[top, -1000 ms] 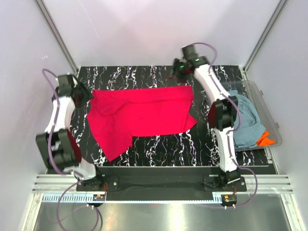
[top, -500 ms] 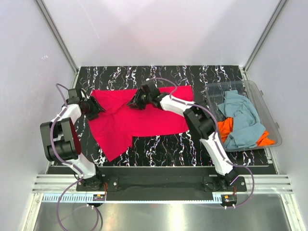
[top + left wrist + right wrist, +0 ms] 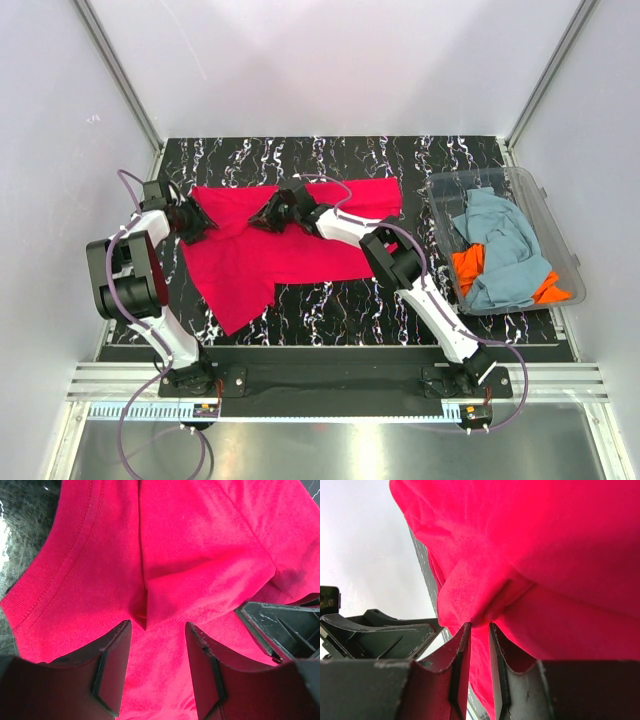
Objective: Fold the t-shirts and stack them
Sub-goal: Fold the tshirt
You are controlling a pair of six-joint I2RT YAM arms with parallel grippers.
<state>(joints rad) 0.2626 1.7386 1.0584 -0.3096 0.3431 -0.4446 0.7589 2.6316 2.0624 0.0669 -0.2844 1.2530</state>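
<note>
The red t-shirt (image 3: pixel 300 240) lies spread and wrinkled on the black marbled table (image 3: pixel 400 300). My left gripper (image 3: pixel 200 224) sits at its left edge. In the left wrist view its jaws (image 3: pixel 157 630) stand open over the red cloth (image 3: pixel 200 540), next to a raised fold. My right gripper (image 3: pixel 262 217) reaches over the shirt's upper left part. In the right wrist view it (image 3: pixel 479 627) is shut on a pinched fold of the red t-shirt (image 3: pixel 560 545). A grey-blue t-shirt (image 3: pixel 500 245) and an orange one (image 3: pixel 468 265) lie crumpled in the tub.
A clear plastic tub (image 3: pixel 540 190) stands at the table's right edge. White walls enclose the table at the back and sides. The two grippers are close together; the right gripper's body (image 3: pixel 280 625) shows in the left wrist view.
The right arm has swung from the back right across to the shirt's upper left and closed on a fold. The left gripper has moved onto the shirt's left edge.
</note>
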